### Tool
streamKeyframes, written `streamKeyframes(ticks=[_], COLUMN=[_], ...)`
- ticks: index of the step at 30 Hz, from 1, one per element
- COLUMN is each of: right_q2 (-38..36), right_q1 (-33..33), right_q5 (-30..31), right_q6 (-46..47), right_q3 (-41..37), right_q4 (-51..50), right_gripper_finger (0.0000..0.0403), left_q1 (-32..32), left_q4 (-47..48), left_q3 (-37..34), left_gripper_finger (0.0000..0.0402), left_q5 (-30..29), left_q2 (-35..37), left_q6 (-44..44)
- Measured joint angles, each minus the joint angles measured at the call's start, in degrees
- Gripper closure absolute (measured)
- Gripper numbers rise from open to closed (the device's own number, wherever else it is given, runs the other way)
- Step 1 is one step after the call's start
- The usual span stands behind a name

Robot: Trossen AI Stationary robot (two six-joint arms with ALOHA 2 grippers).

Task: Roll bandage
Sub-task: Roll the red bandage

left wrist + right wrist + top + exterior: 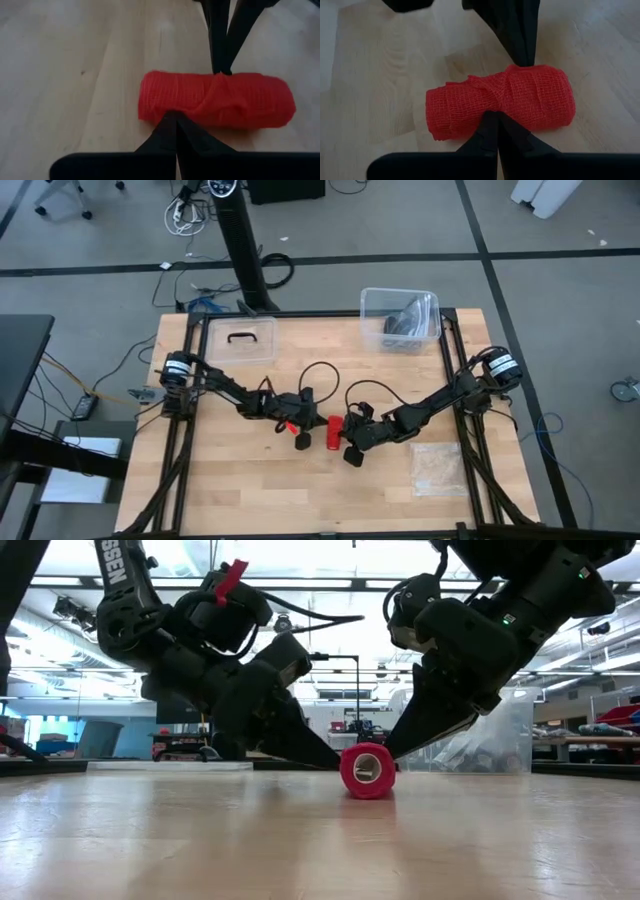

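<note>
High view shows the whole table [200, 480] at once: both dark arms reach inward from the side rails and meet near the middle, where the bandage [331, 433] lies as a short red roll on the bare wood. From above, the left gripper [312, 432] comes at the roll from one side and the right gripper [345, 436] from the other. This view alone also takes in a clear lidded box [240, 340] and a clear tub [400, 318] with something dark inside along the far edge, plus a clear plastic bag [438, 468] lying flat near the right arm's side.

Low view gives what the overhead cannot: the roll [368, 770] is seen end-on, a ring with a hollow core, resting on the tabletop, with the two grippers slanting down so their tips touch it low on opposite sides.

Left wrist view shows that arm's fingers [172, 131] pressed together to a single point against the roll's [215, 100] long side, pinching its fabric, the other arm's closed tips meeting it from beyond. Right wrist view mirrors this: its own fingers [492, 129] are closed tight, point against the mesh weave of the roll [500, 102], where a loose fold of fabric shows on its surface.
</note>
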State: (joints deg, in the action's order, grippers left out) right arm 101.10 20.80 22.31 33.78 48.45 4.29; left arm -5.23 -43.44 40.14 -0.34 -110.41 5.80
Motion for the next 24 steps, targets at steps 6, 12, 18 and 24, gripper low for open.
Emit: streamKeyframes(ticks=[6, 12, 18, 24], right_q2=[0.0, 0.0, 0.0, 0.0], right_q1=[-0.1, -0.3, -0.3, -0.3], right_q5=[-0.3, -0.7, -0.6, -0.7], right_q6=[0.0, -0.4, -0.4, -0.4], right_q3=[0.0, 0.0, 0.0, 0.0], right_q4=[0.0, 0.4, 0.5, 0.9], right_gripper_finger=[0.0401, 0.0401, 0.0391, 0.036], left_q1=[0.0, -0.1, 0.3, 0.8], left_q4=[-1.2, -1.6, 0.3, 2.1], left_q3=[0.5, 1.8, 0.9, -2.3], left_gripper_finger=[0.0401, 0.0401, 0.0387, 0.0367], left_q5=[0.0, -0.2, -0.8, -1.7], left_q2=[-1.3, -2.5, -1.5, 2.5], left_q6=[0.2, 0.9, 1.7, 1.6])
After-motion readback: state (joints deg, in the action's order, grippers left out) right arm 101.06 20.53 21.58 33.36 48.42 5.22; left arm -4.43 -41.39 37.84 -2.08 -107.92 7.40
